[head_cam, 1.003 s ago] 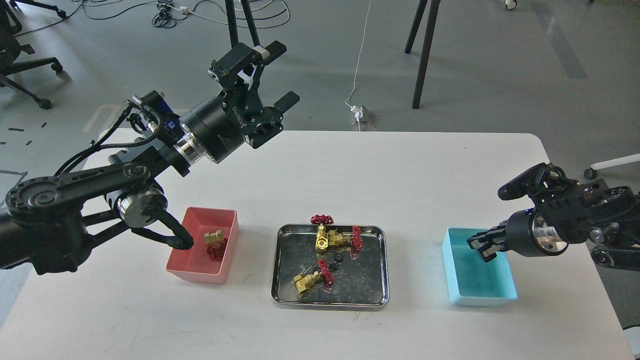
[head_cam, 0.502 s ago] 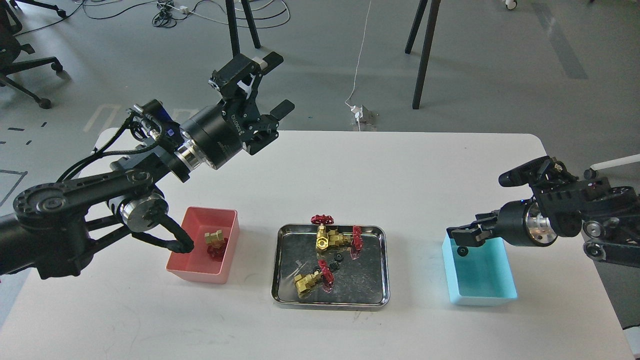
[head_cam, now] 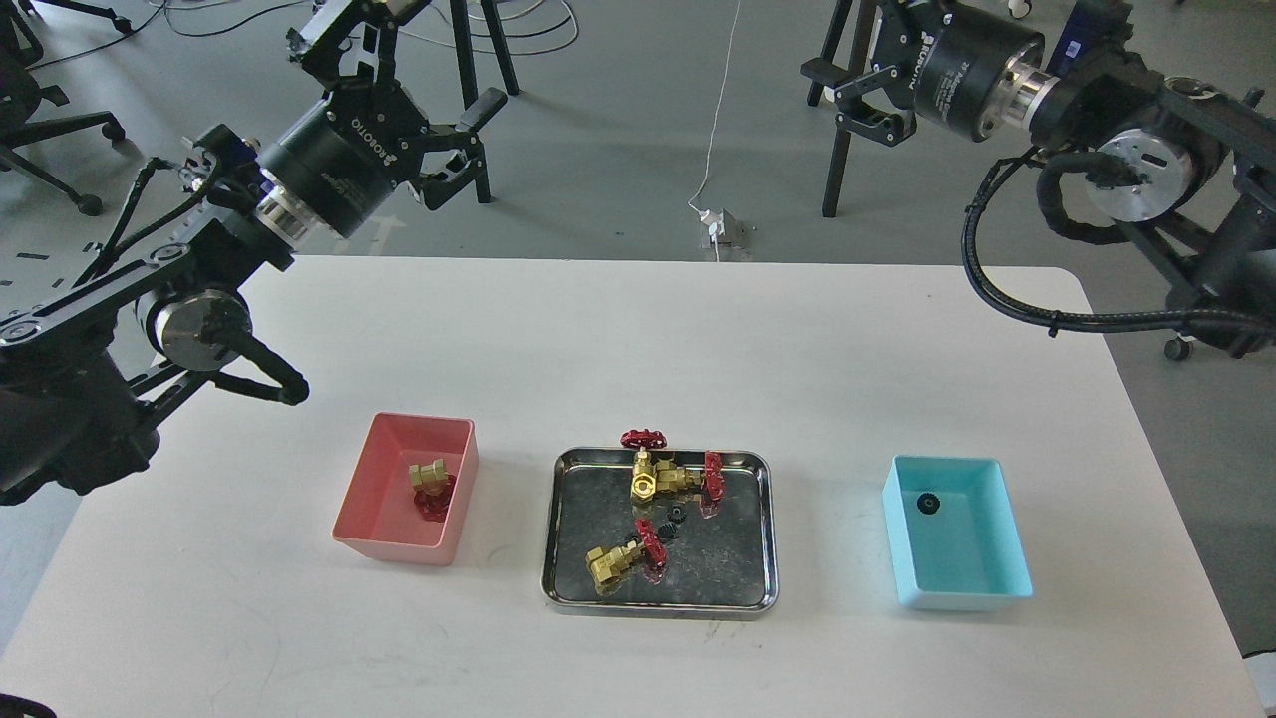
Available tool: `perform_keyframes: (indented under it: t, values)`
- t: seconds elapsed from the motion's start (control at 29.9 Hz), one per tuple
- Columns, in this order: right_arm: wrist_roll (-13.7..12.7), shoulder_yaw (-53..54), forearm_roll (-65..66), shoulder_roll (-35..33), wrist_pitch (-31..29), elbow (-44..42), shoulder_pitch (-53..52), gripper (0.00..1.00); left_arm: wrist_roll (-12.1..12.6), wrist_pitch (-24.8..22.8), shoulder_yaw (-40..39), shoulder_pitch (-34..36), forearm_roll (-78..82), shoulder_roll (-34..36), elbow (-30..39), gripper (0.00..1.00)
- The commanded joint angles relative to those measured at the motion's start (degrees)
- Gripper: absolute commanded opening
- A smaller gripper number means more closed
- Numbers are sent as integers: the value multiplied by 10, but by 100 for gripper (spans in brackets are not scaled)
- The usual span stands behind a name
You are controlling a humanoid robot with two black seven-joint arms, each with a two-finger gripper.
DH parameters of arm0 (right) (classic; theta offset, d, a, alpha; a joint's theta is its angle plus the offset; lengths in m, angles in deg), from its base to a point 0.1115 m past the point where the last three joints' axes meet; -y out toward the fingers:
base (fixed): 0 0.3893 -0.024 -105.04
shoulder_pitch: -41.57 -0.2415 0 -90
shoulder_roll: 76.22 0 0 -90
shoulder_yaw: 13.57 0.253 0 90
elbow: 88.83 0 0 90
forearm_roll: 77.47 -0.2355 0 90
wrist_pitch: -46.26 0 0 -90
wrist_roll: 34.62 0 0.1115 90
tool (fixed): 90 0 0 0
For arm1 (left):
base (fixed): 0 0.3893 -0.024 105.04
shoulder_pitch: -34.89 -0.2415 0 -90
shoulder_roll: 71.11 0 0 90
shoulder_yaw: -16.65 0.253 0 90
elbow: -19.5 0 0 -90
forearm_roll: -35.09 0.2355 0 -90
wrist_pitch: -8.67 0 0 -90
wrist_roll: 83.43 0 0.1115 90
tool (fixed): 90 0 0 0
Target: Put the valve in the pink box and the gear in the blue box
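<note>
The pink box [head_cam: 361, 481] stands left of the middle and holds one valve [head_cam: 431, 485]. The blue box [head_cam: 959, 590] stands at the right with one gear [head_cam: 928, 504] lying near its far end. The steel tray [head_cam: 560, 543] between them holds three brass valves, two behind [head_cam: 660, 481] and one in front [head_cam: 616, 563], with small black gears [head_cam: 675, 517] between them. My left gripper [head_cam: 444, 45] is raised high at the back left, open and empty. My right gripper [head_cam: 842, 40] is raised high at the back right, open and empty. The top edge cuts off part of each.
A red handwheel [head_cam: 644, 437] sticks out over the tray's back rim. The white table [head_cam: 698, 349] ends in a rounded corner at the back right. Black stand legs [head_cam: 847, 110] and cables are on the floor behind the table.
The gear dropped from my right gripper into the blue box. Both arms rose and drew back, the right one from over the blue box to the top right, the left one to the top left.
</note>
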Motion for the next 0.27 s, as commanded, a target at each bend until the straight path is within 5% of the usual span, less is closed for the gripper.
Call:
perform_keyframes:
  t: [0.0,0.23]
  values:
    - [8,92,-20,73,-7,-113,41,100,0,-4,-13,4,-50,-43,-107,99]
    - [9,120,-22,98,-7,-126,64,100,0,-4,-17,10,-58,-105,-197,100]
